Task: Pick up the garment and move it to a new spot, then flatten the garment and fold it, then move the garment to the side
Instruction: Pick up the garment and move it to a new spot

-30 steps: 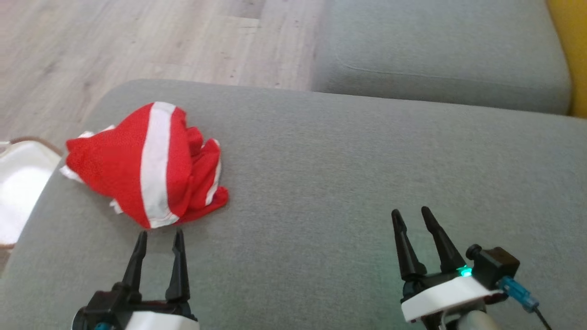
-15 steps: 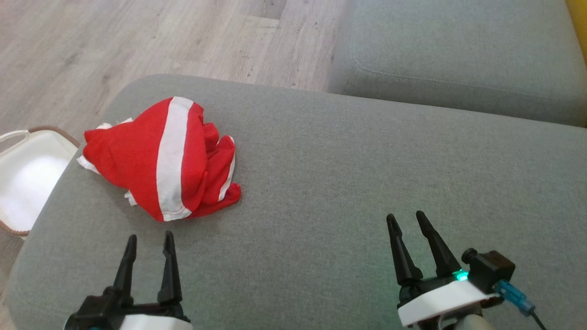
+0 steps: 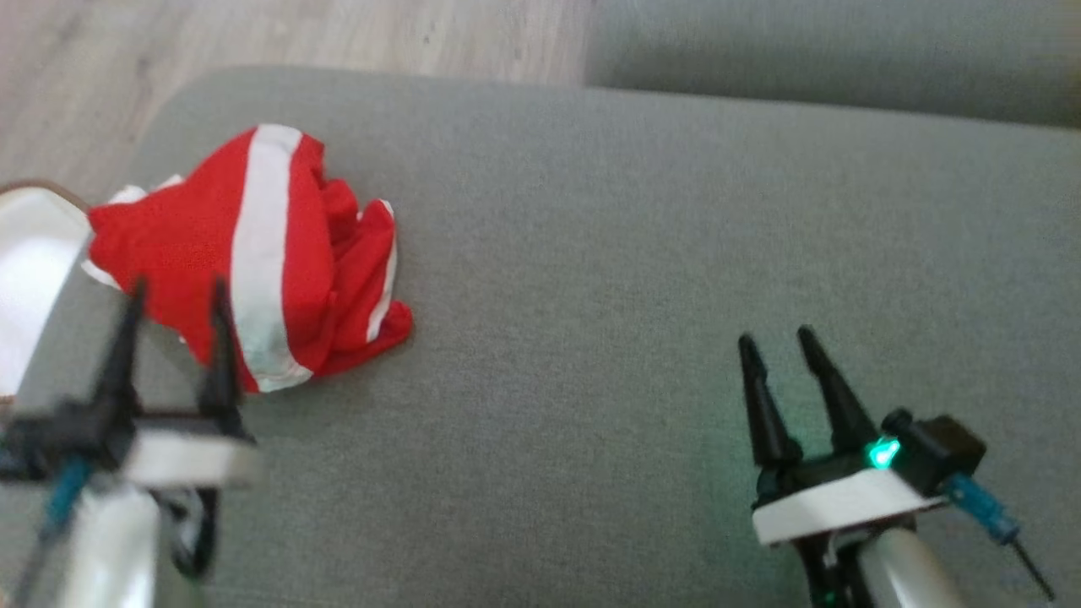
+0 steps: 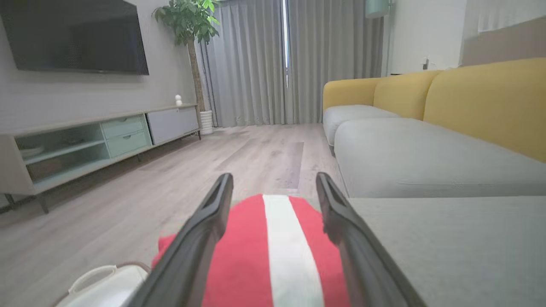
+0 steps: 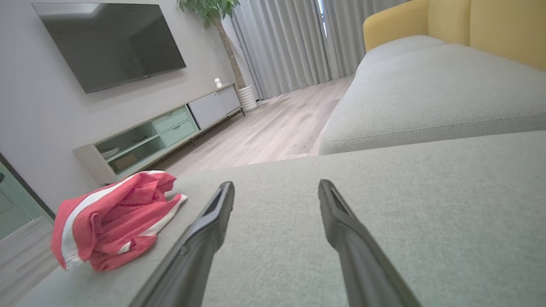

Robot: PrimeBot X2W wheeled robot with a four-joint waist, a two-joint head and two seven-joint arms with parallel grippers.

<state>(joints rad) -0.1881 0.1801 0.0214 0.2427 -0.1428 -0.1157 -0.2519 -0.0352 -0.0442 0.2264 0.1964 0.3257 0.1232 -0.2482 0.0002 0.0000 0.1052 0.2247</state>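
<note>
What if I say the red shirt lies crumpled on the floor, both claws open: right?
Not the floor: the shirt lies crumpled on the grey cushion, as the head view shows. The left gripper and right gripper are open.

Blurred jaws on left gripper [image 3: 177,291]; basket [image 3: 24,253] cropped at left edge
</note>
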